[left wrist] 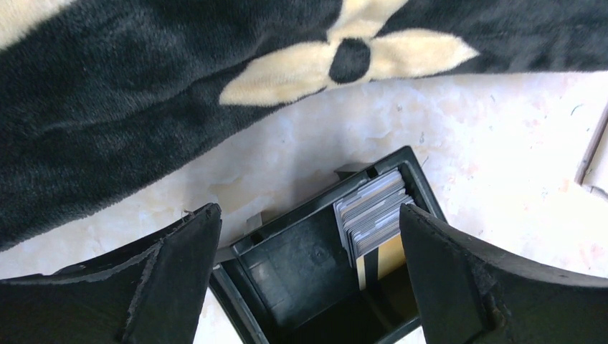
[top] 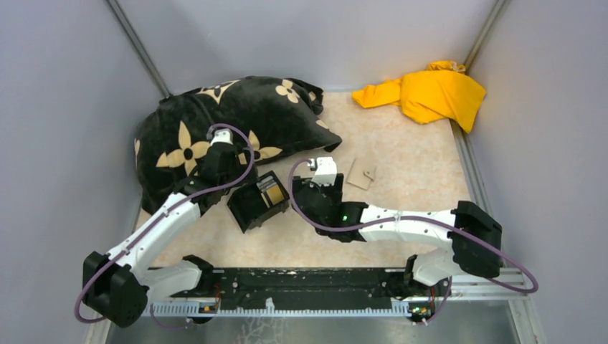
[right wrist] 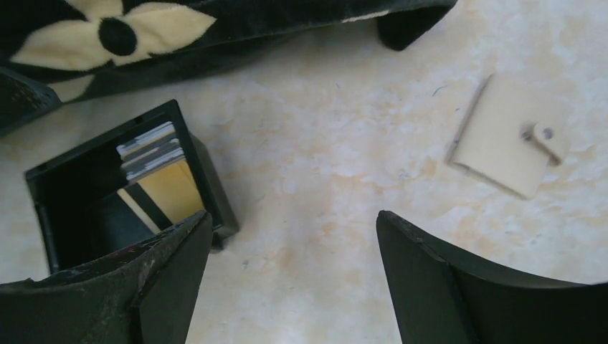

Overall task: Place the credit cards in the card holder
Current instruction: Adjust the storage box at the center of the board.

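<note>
The marbled beige table (top: 409,143) fills the middle of the overhead view, walled in grey on three sides. A black pillow (top: 229,118) with cream flowers sprawls over its upper left, and a crumpled yellow cloth (top: 430,93) sits in the upper right corner; both lie apart from the work.

The left gripper (left wrist: 310,215) hangs at centre left, jaws spread wide and holding nothing. It is poised at a tilt just behind and left of the black box (top: 257,202), probably so that it can reach down into it. The right gripper (right wrist: 294,218) hovers just right of the box, also fully released and empty, over bare table between the box and the wallet. That looks like a waiting place from which it could steady either one.

The box stands open-topped near the centre. The card holder (top: 361,173) lies flat to the right of centre, near the box but not touching it, closed but with its clasp tab (right wrist: 548,136) unfastened. It will likely need opening first.

The credit cards (left wrist: 369,215) stand on edge inside the box, packed against one wall. A pale stack is at the back, with a gold-orange one leaning in front. None has been lifted out yet.
</note>
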You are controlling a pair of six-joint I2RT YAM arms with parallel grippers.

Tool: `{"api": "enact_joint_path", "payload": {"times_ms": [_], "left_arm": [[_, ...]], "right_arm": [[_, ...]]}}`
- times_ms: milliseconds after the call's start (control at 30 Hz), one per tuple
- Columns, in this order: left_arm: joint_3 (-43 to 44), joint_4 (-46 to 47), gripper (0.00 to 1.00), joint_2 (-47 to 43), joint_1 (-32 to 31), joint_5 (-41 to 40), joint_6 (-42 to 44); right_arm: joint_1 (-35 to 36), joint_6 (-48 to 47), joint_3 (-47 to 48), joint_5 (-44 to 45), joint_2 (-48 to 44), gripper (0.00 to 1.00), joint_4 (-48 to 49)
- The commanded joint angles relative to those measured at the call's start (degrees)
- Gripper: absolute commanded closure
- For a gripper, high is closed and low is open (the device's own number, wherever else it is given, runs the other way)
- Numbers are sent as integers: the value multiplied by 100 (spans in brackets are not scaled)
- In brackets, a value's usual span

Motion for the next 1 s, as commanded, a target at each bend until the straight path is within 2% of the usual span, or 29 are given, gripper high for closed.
{"api": "enact_joint_path", "payload": {"times_ms": [0, 300, 500, 800, 967], "left_arm": [[155, -400, 1, -90, 58, 270, 44], [230, -743, 1, -254, 84, 469, -75], [112, -724, 1, -372, 88, 531, -49], [100, -744, 1, -518, 89, 486, -40], [69, -718, 1, -508, 89, 501, -57]], "right_arm": [[93, 1864, 321, -198, 67, 18, -256], [250, 4005, 1230, -573, 828, 22, -1457], [410, 4431, 1862, -808, 1483, 22, -1841], [427, 4755, 2244, -1239, 2186, 26, -1859], [427, 4786, 2442, -1347, 2443, 32, -1908]]}}
